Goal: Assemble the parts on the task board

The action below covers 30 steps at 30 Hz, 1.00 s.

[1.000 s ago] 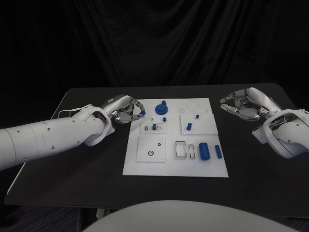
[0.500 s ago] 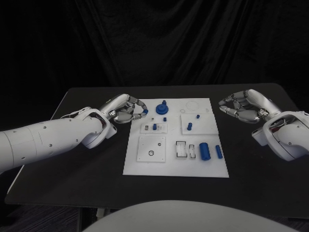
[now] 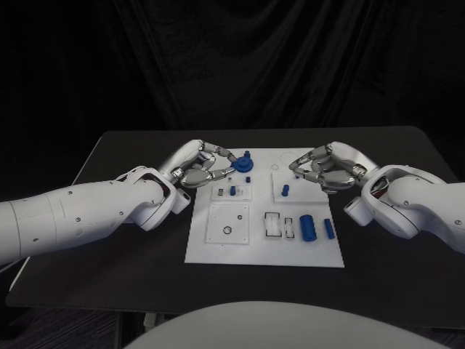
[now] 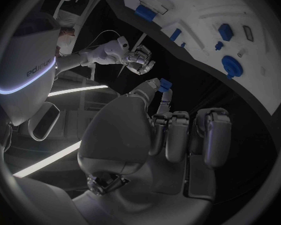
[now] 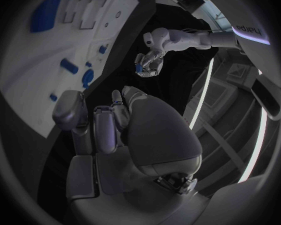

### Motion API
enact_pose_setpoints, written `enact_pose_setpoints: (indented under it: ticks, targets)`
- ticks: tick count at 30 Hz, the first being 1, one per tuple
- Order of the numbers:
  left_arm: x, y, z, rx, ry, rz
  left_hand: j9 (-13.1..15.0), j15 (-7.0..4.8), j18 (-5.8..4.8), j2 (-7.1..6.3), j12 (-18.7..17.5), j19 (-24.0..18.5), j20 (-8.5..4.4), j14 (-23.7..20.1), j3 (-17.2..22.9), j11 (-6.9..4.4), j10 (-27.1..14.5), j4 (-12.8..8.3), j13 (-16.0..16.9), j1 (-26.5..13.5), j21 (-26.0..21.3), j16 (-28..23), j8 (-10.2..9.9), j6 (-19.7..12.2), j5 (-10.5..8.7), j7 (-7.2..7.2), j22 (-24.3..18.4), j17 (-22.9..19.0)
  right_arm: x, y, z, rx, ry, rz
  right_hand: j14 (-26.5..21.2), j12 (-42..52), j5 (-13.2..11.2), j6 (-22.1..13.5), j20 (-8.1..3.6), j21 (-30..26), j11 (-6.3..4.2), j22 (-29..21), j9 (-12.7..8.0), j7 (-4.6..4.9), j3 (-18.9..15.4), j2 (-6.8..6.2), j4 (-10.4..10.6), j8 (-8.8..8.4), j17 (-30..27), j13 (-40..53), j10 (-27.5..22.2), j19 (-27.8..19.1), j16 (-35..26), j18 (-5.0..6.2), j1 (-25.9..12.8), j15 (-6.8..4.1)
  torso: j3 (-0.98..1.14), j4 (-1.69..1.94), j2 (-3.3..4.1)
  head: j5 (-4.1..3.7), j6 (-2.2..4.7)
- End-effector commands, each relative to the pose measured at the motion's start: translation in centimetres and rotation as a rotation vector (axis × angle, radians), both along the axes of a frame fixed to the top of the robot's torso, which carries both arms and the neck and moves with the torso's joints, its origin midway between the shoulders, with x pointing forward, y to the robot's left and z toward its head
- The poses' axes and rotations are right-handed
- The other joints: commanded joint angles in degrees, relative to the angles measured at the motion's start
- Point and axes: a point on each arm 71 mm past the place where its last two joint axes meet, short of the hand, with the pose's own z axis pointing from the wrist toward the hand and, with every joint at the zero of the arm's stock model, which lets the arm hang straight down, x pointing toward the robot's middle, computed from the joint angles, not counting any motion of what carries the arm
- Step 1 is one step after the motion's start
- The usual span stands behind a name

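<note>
Left wrist view, left robot hand pinching blue part

A black table with a matte top carries the things. Directly on it, in the middle and reaching from the near part toward the far edge, lies the white task board, flat, with its long sides running near to far. Bare black tabletop shows on the left and right of the task board, and in a strip along its near side.
</note>
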Motion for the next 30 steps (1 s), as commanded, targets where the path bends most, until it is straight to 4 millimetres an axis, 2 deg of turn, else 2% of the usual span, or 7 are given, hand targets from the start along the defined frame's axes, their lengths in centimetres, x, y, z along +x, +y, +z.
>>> enact_pose_setpoints:
  ticks: [1, 5, 9, 12, 18, 24, 30]
  targets:
    - [-0.7, -0.6, 1.1, -0.166, -0.044, -0.043, 0.73, -0.12, -0.54, 0.49, 0.21, 1.16, -0.3, 6.05, 0.01, -0.17, 5.94, 0.55, 15.09, 0.11, -0.34, 0.15, -0.38, 2.52, 0.24, -2.87, 12.35, 15.09, -0.8, 1.6, -1.0, 0.229, 0.382, 0.157, 1.92, 0.43, 1.2, -2.08, 0.39, 0.86, 0.62, 7.26, -0.54, 0.55, -0.48, 1.39, 0.81, -0.58, 3.43, -0.19, -0.15, 0.49, 1.09, 0.61, -1.5, 0.7, -0.29, 0.27, -0.17, 0.25, 0.01]
    - [-1.2, -1.1, 1.4, -0.259, -0.002, -0.058, 0.69, -0.09, -0.56, 0.58, 0.21, 1.22, -0.28, 6.05, -0.07, -0.15, 5.94, 0.74, 15.09, 0.08, -0.26, 0.15, -0.46, 2.45, 0.39, -2.85, 12.41, 15.09, -1.2, 2.6, -1.2, 0.381, 0.58, 0.218, 2.63, 2.2, 0.96, -3.77, 0.72, 4.17, 0.8, 8.43, -1.0, 0.8, -1.63, 2.53, 0.91, -0.26, 5.5, 2.08, 1.91, 1.59, 3.01, 0.07, -3.57, 0.94, -0.32, 0.36, -0.12, 0.25, 0.01]
    - [-1.6, -1.7, 1.7, -0.371, 0.057, -0.073, 0.57, -0.02, -0.58, 0.62, 0.21, 1.26, -0.2, 6.05, -0.49, -0.11, 5.94, 1.25, 15.09, 0.04, -0.21, 0.15, -0.69, 2.3, 1.3, -2.8, 12.49, 15.09, -1.4, 3.1, -1.1, 0.529, 0.735, 0.254, 3.3, 3.91, 0.96, -5.32, 0.35, 6.92, -0.12, 9.14, -1.44, 0.43, -2.22, 3.41, 0.91, -0.01, 7.16, 4.77, 4.44, 2.36, 4.53, -0.32, -4.62, 0.27, -0.37, 0.6, -0.14, -0.13, 0.01]
    - [-1.9, -2.3, 1.8, -0.468, 0.128, -0.086, 0.49, 0.01, -0.62, 0.84, 0.21, 1.36, -0.17, 6.05, -0.55, -0.09, 5.94, 1.35, 15.09, 0.38, -0.11, 0.15, -0.88, 2.1, 1.7, -2.74, 12.58, 15.09, -1.4, 3.3, -1.0, 0.624, 0.831, 0.27, 3.67, 5.12, 0.6, -7.45, -0.32, 9.07, -0.98, 9.56, -2.02, -0.29, -3.68, 4.75, 1.12, 0.32, 8.16, 6.72, 6.29, 2.81, 5.45, -0.66, -7.79, -0.45, -0.62, 1.21, -0.16, -1.17, 0.01]
    - [-2.2, -3.1, 1.9, -0.574, 0.221, -0.121, 0.3, 0.17, -0.6, 1.26, 0.21, 1.3, -0.05, 6.05, -0.67, 0.14, 5.94, 1.3, 15.09, 1.1, -0.17, 0.15, -1.34, 1.5, 1.36, -2.44, 12.61, 15.09, -1.6, 3.7, -0.8, 0.75, 0.939, 0.284, 3.98, 6.3, 3.71, -9.51, -0.98, 10.56, -1.81, 9.76, -2.47, -1.31, -6.85, 6.39, 1.14, 1.44, 9.03, 8.93, 8.25, 2.75, 6.2, -0.86, -11.48, -1.17, -0.99, 1.89, -0.24, -2.6, 0.01]
    - [-2.4, -3.7, 1.8, -0.627, 0.279, -0.146, 0.15, 0.33, -0.56, 1.59, 0.21, 1.14, 0.08, 6.05, -0.83, 0.33, 5.94, 1.37, 15.09, 1.42, -0.32, 0.15, -1.65, 1.09, 0.76, -2.24, 12.57, 15.09, -1.6, 4.0, -0.5, 0.854, 0.991, 0.297, 4.16, 6.9, 2.56, -10.83, -1.36, 11.78, -2.34, 10.0, -2.66, -1.96, -8.5, 7.27, 1.08, 2.21, 9.47, 10.24, 9.37, 3.0, 6.56, -1.06, -12.56, -1.6, -1.27, 1.92, -0.37, -3.37, 0.01]
    - [-2.5, -4.1, 1.8, -0.682, 0.327, -0.149, 0.08, 0.43, -0.52, 1.89, 0.21, 1.01, 0.17, 6.05, -0.85, 0.42, 5.94, 1.33, 15.09, 1.74, -0.45, 0.15, -1.81, 0.89, 0.51, -2.13, 12.54, 15.09, -1.7, 4.3, -0.5, 0.889, 1.035, 0.292, 4.19, 7.3, 1.86, -13.01, -1.74, 12.15, -2.79, 10.0, -2.84, -2.46, -9.74, 8.83, 0.95, 3.18, 9.51, 11.11, 10.11, 2.93, 6.6, -1.08, -13.39, -1.99, -1.24, 1.8, -0.45, -4.01, 0.01]
